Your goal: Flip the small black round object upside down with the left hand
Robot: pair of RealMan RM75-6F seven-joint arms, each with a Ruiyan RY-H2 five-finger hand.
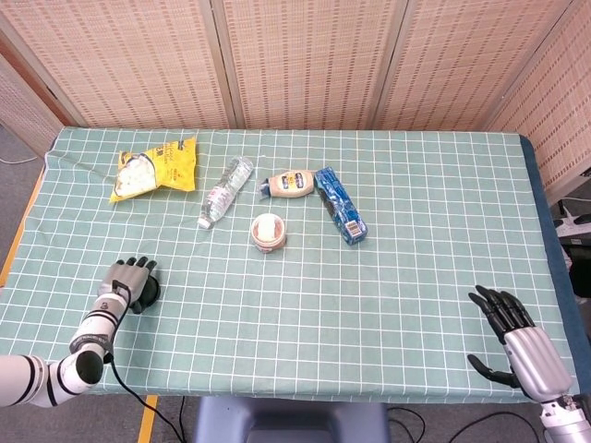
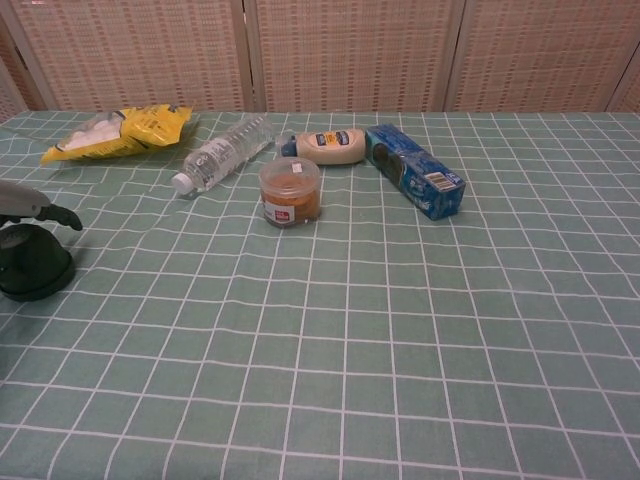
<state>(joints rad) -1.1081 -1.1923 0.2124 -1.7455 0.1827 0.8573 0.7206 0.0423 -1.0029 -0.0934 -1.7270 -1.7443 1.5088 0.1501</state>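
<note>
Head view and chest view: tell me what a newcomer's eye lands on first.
First, the cluster at the far middle of the green checked tablecloth: yellow snack bag, lying water bottle, squeeze bottle, blue box and small jar. Then, near the left edge, the left hand over the small black round object. The right hand hovers open at the near right corner.
</note>
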